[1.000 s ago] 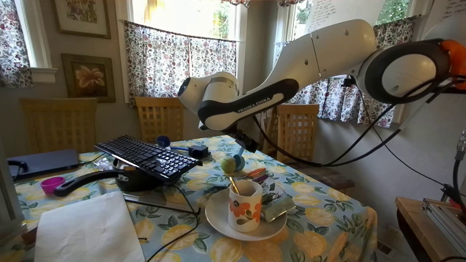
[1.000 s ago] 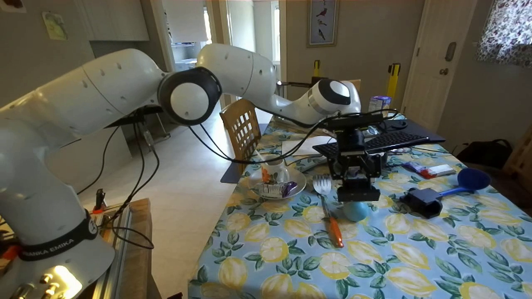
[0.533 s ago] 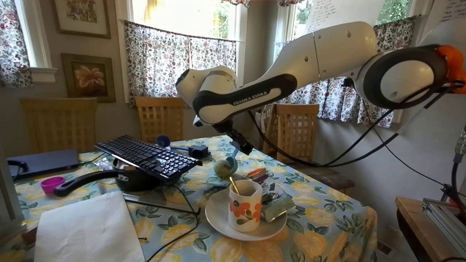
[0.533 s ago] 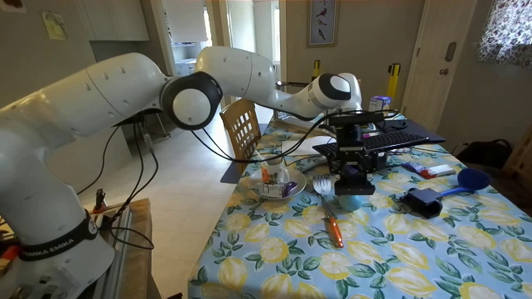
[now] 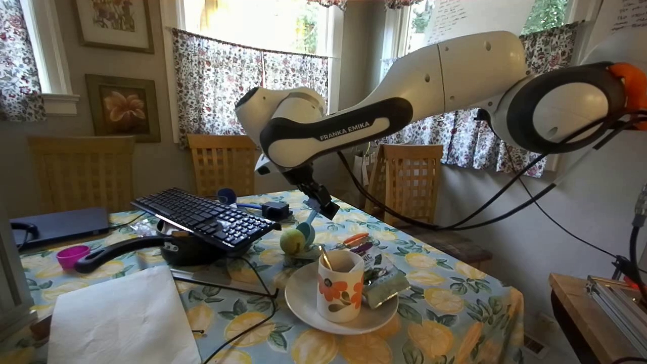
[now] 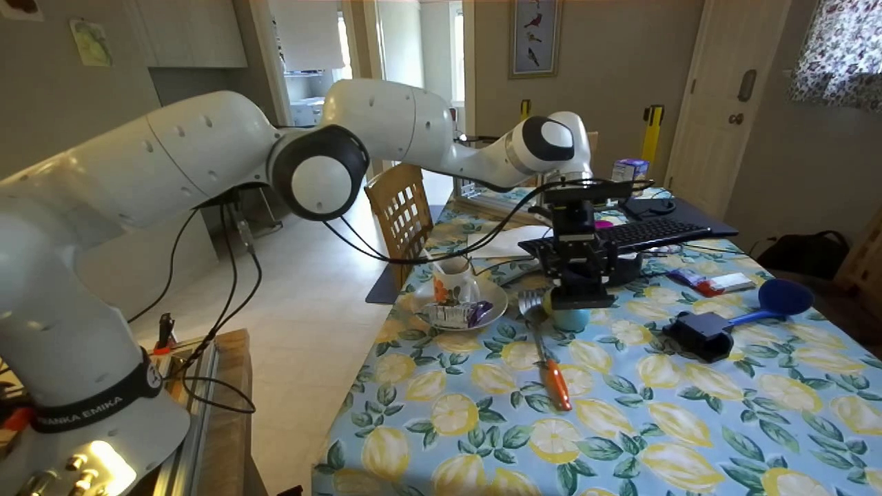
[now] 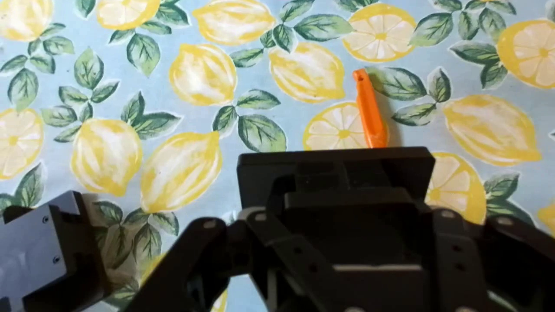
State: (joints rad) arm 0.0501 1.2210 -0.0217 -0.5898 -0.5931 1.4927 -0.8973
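Note:
My gripper [image 5: 319, 197] is shut on a light-blue scoop [image 5: 307, 230] by what looks like its black handle block [image 6: 582, 297]. In the wrist view the dark block [image 7: 334, 156] hides the scoop and most of the fingertips. A yellow-green ball [image 5: 291, 242] sits at the scoop's bowl, low over the table; I cannot tell whether it clears the cloth. In an exterior view the bowl's back [image 6: 570, 319] shows below the block, and the ball [image 6: 548, 301] is mostly hidden behind. A fork with an orange handle [image 6: 557, 386] lies beside the scoop; its handle [image 7: 370, 112] shows in the wrist view.
A black keyboard [image 5: 202, 215] rests tilted on a black pan [image 5: 184, 253]. A flowered mug [image 5: 339, 298] stands on a plate [image 5: 303, 308] with wrappers [image 5: 386, 285]. A dark-blue ladle [image 6: 785, 297] with a black block [image 6: 699, 335], a pink cup [image 5: 73, 257] and paper [image 5: 121, 318] lie about.
The gripper, scoop and ball have moved together toward the keyboard and pan: leftward in an exterior view, farther off in the other camera's picture. The ball has stayed at the bowl.

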